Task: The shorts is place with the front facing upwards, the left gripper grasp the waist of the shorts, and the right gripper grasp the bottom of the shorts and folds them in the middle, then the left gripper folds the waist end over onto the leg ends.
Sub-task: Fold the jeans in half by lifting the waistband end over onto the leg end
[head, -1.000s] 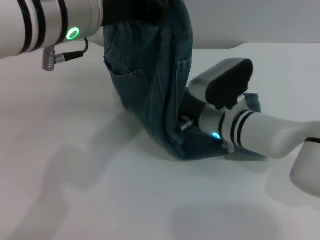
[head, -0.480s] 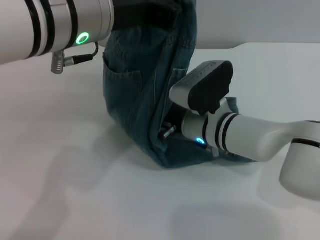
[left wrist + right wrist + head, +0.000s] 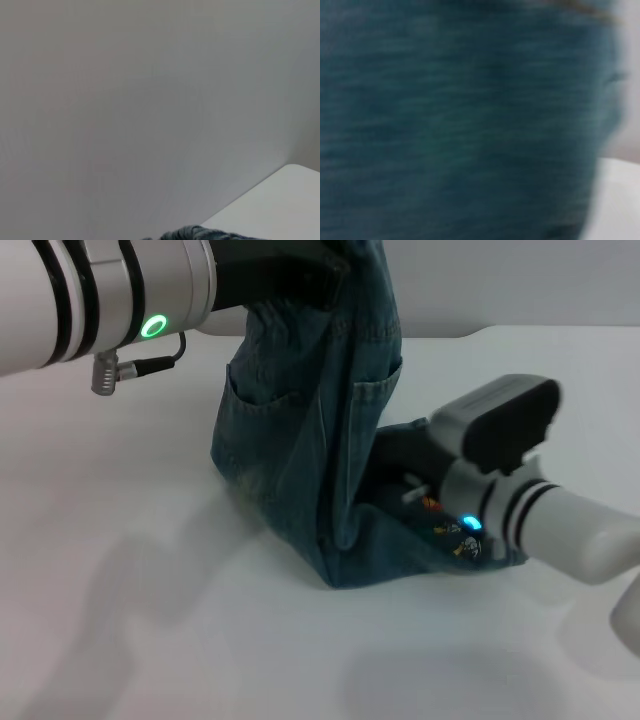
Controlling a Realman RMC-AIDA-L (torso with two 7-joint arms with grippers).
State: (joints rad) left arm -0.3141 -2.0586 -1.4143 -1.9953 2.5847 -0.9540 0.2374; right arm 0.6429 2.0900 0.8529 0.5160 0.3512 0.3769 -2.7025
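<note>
Upper left: left end effector (image 3: 290, 275) clamping the shorts (image 3: 300, 450) at the top, hanging them upright above the desk (image 3: 120, 620). Lower right: right end effector (image 3: 395, 475) gripping denim, fingers hidden, nearly closed.

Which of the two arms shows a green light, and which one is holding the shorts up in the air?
Both are the left arm: its green ring light glows beside the left gripper, which lifts the shorts. The right gripper, low at the table, shows a blue light.

Shorts (image 3: 300, 440): blue denim, hanging upright from waist end at left gripper (image 3: 290, 275); you see back pockets facing out. Lower part bends onto table toward right gripper (image 3: 395, 475); cartoon patch there.
</note>
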